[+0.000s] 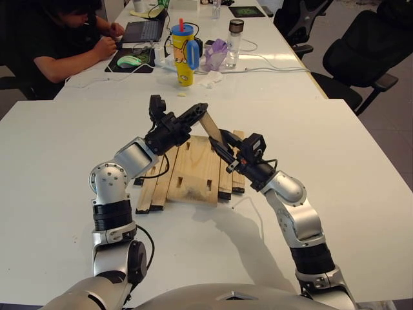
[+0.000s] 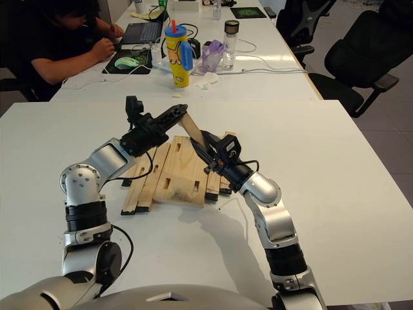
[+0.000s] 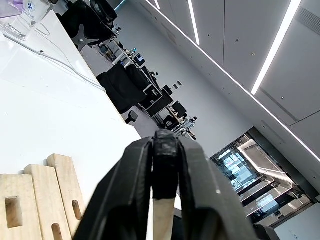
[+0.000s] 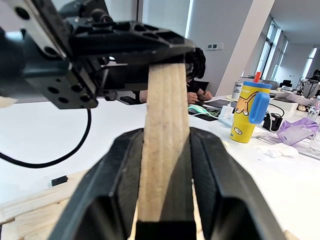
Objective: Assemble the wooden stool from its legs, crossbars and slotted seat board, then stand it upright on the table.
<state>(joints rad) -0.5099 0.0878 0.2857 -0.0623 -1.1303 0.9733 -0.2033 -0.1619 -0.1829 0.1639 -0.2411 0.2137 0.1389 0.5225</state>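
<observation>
Slotted seat board [image 1: 193, 174] lies flat on the table [image 1: 335, 168]. Loose sticks [image 1: 150, 190] lie alongside its left edge, with more touching its right edge.

One wooden leg [image 1: 210, 126] is held tilted in the air above the board's far end.
- Left gripper [image 1: 195, 112]: pinching the leg's upper end.
- Right gripper [image 1: 221, 143]: pinching the lower end, well above the board.

Risks, as I judge them:
- Two clamps on one short stick. If the arms drift out of step, the leg could twist or slide in the pads.
- If one claw lets go early, the leg may swing on the other and drop onto the board, scattering the sticks beside it.
- At this tilt the tip may jam or miss a slot.
</observation>
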